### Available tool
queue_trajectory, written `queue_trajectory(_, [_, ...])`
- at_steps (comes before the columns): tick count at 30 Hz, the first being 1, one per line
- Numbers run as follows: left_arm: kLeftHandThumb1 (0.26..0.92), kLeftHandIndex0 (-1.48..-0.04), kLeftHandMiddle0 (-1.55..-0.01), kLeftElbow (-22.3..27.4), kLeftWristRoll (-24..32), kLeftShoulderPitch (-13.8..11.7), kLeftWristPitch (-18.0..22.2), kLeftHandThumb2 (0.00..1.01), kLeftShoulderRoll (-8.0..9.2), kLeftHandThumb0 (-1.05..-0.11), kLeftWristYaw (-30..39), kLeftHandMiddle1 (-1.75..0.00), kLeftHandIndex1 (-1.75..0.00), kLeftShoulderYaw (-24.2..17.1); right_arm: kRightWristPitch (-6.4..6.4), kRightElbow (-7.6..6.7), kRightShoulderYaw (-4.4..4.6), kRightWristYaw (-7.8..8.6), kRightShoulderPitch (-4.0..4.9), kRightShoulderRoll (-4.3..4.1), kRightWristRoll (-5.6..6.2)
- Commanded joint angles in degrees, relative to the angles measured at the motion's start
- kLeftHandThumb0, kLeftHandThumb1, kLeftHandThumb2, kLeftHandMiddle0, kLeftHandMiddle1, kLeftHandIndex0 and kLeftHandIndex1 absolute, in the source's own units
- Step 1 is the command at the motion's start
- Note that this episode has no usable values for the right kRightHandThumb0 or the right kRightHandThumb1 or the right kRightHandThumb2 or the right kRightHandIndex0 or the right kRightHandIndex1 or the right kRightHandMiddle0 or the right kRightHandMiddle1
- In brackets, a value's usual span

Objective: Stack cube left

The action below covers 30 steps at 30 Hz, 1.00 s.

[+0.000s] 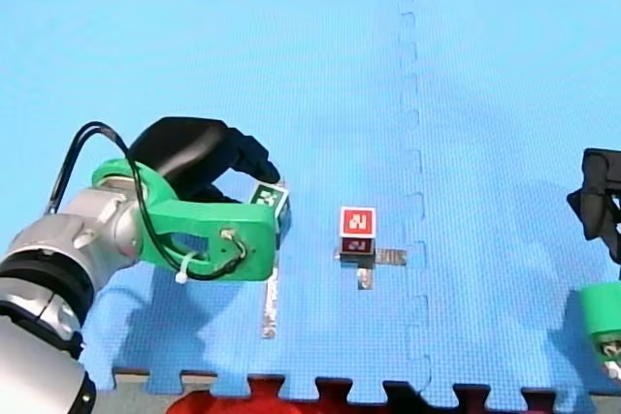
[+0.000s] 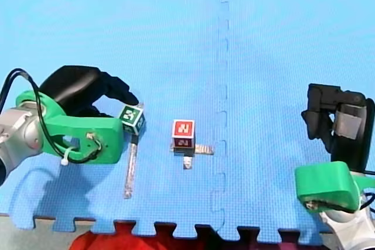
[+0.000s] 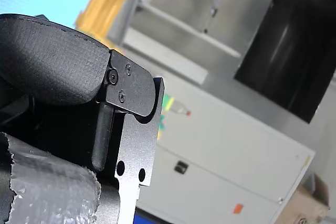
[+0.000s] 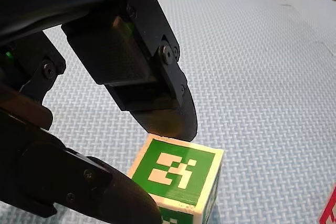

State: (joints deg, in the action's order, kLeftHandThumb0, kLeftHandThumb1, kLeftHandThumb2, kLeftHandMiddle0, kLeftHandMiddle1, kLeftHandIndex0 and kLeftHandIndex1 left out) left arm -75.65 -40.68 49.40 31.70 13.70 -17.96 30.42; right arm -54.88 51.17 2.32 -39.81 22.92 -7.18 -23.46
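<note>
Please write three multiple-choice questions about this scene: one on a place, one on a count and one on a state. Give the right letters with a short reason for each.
1. Where is the red cube?
A. on the blue mat, to the robot's right of the green cube
B. on top of the green cube
C. off the mat

2. How many cubes are there?
A. one
B. two
C. four

3. What is the left hand doing?
A. grasping the green cube
B. grasping the red cube
C. holding nothing

Answers:
1 A: the red cube stands alone on the mat, apart from the green cube.
2 B: there is one red cube and one green cube.
3 A: its fingers close on the green cube, as the second wrist view shows. The right hand holds nothing, near the mat's right edge.
</note>
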Motion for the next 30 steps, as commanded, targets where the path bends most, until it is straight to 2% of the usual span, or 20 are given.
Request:
queue_trajectory(1, [0.782,-1.28,-0.97,0.06,-0.75,0.02,0.65,0.01,0.50,-0.387,-2.13,-1.75,-0.06,0.61,-0.30,-0.24,-0.28,0.08,-0.23,0.02,0.32])
queue_trajectory(5, [0.782,-1.28,-0.96,-0.05,-1.57,-0.21,1.90,0.00,0.75,-0.396,-5.83,-1.75,-0.05,1.13,-0.36,-0.02,-0.36,-0.01,-0.17,0.13,0.10])
queue_trajectory(13, [0.782,-1.26,-0.96,-0.31,-1.31,-0.55,2.62,0.00,0.93,-0.411,-7.32,-1.75,-0.03,0.94,-0.59,0.64,-0.40,-0.52,-0.08,0.20,-0.51])
queue_trajectory(20, [0.785,-1.27,-0.96,0.02,0.20,-0.30,3.74,0.00,1.17,-0.421,-7.36,-1.75,-0.02,-0.52,0.11,1.17,-0.19,-1.01,-0.04,0.11,-1.20])
queue_trajectory(24, [0.795,-1.29,-0.95,1.00,2.68,0.67,7.35,0.01,1.99,-0.451,-3.82,-1.75,-0.03,-2.37,0.15,1.51,-0.14,-1.19,-0.04,0.05,-1.37])
queue_trajectory(30, [0.808,-1.32,-0.94,1.65,7.60,2.26,9.71,0.01,2.06,-0.436,6.91,-1.75,-0.04,-5.63,0.15,2.45,-0.01,-1.35,0.07,-0.01,-1.52])
